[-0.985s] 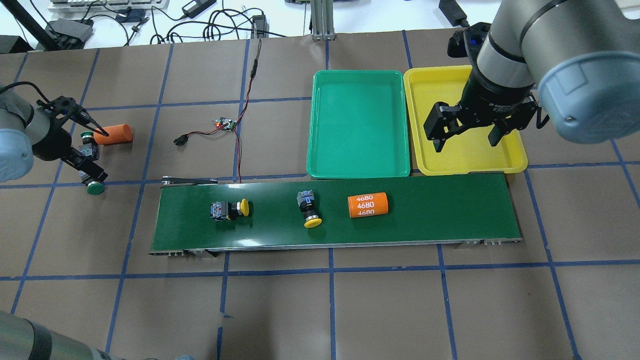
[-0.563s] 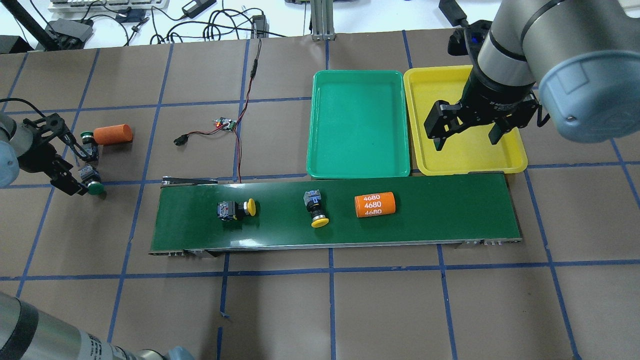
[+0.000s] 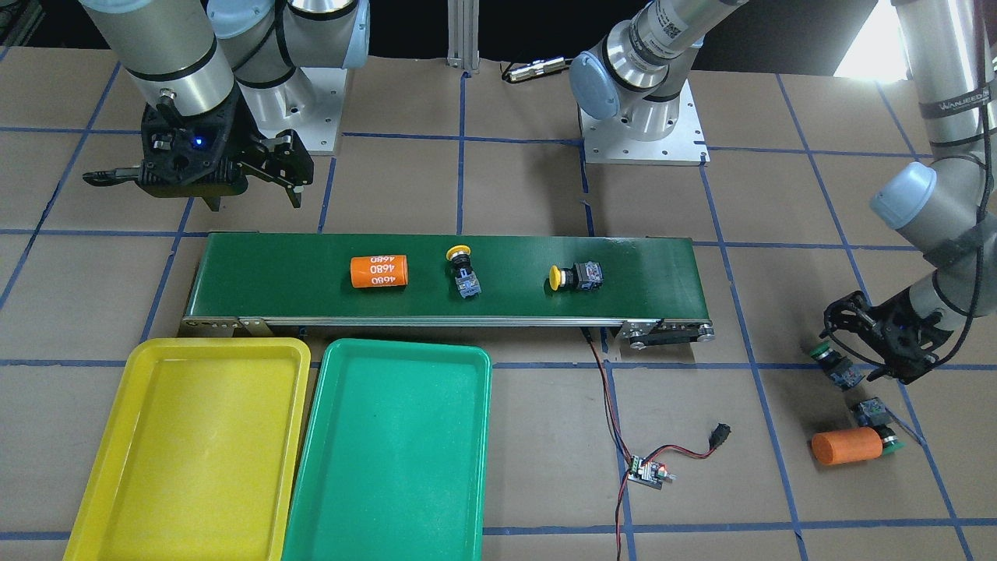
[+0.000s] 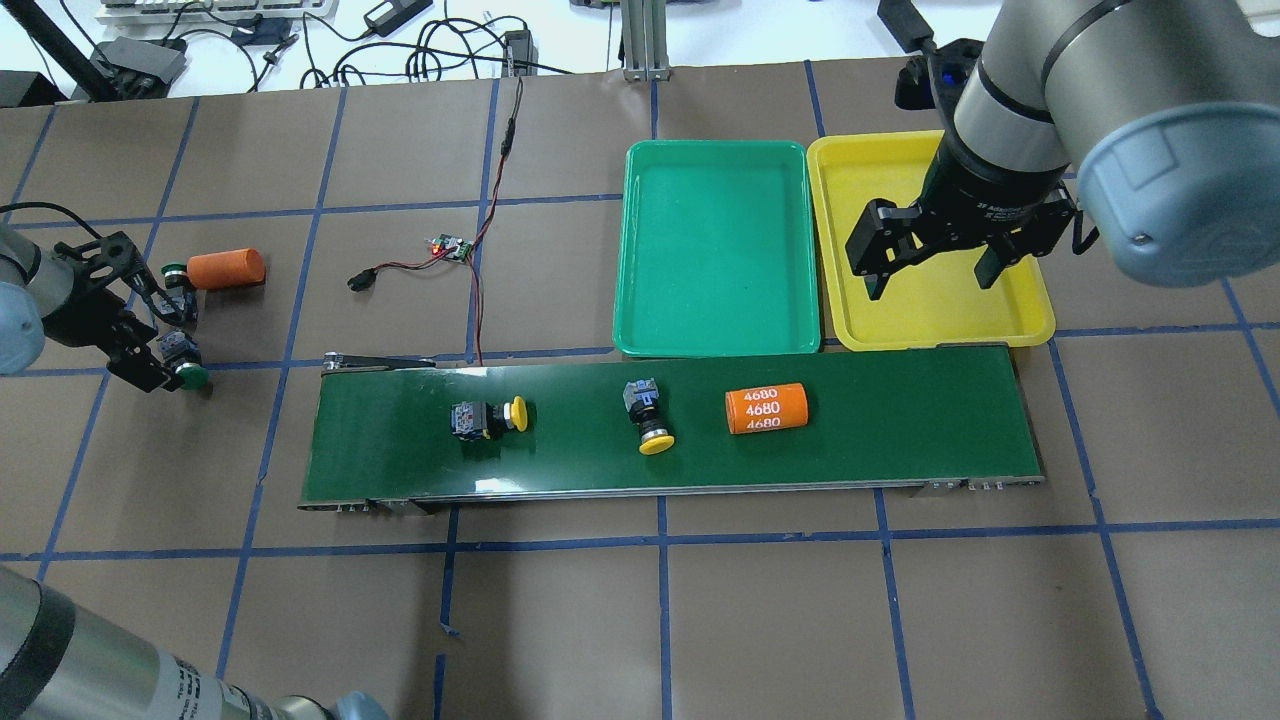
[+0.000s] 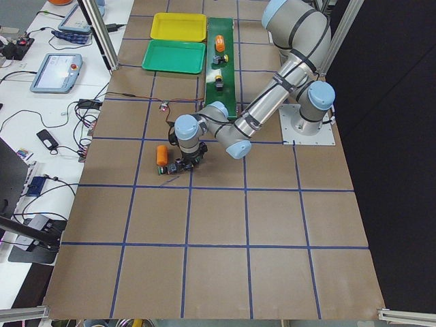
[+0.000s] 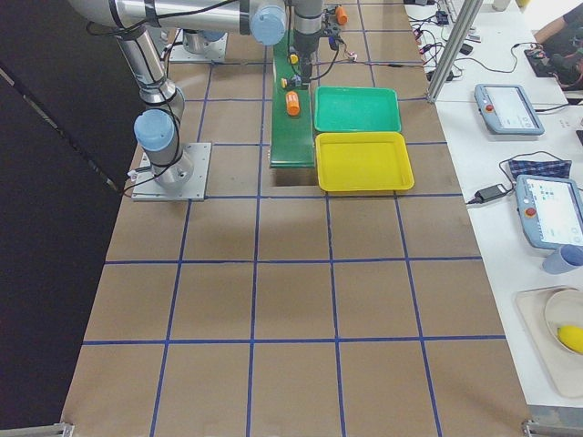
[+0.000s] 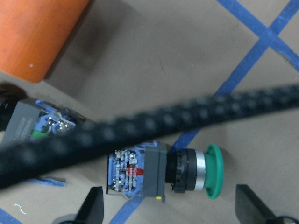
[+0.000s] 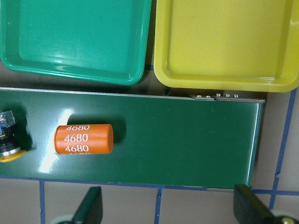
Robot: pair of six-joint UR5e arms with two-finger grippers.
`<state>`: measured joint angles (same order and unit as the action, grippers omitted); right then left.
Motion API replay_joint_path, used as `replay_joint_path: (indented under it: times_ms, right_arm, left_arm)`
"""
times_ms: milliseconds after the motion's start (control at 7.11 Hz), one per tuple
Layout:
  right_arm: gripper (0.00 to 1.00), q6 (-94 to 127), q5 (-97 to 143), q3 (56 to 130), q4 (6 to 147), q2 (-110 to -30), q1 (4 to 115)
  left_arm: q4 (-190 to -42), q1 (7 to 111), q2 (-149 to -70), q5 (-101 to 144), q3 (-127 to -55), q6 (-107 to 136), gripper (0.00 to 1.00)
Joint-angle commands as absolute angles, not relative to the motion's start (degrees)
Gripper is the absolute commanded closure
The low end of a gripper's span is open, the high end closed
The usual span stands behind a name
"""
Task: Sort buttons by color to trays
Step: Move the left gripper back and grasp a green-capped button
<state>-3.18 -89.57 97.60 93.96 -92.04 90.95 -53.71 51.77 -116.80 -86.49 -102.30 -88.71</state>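
Two yellow buttons [image 4: 488, 418] [image 4: 648, 415] lie on their sides on the dark green conveyor belt [image 4: 900, 420]. Two green buttons [image 4: 178, 275] [image 4: 185, 370] lie on the table at the far left. My left gripper [image 4: 160, 335] is open and low over the nearer green button [image 7: 163, 170], which lies between its fingertips untouched. The other green button [image 7: 37, 126] is partly behind a cable. My right gripper [image 4: 930, 278] is open and empty above the right part of the belt. The green tray [image 4: 715, 250] beside it holds nothing.
An orange cylinder marked 4680 [image 4: 765, 408] lies on the belt to the right of the yellow buttons. A second orange cylinder [image 4: 226, 268] lies by the far green button. A small circuit board with red-black wires [image 4: 450, 247] lies behind the belt.
The two yellow buttons and the 4680 cylinder have moved right along the belt. My left gripper has come down over the nearer green button. The right gripper has barely moved.
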Motion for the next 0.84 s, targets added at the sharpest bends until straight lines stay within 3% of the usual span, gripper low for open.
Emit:
replay_joint_path:
  times_ms: [0, 704]
  right_arm:
    - [0.0, -3.34, -89.74, 97.56, 94.39, -92.37, 90.97]
    - [0.0, -2.9, -89.74, 97.73, 94.83, -92.55, 91.14]
  left_arm:
    - [-53.61, 51.77, -117.16, -85.78, -101.43, -88.77, 0.0]
    - [-53.7, 51.77, -119.18, -85.61, -100.37, -89.03, 0.0]
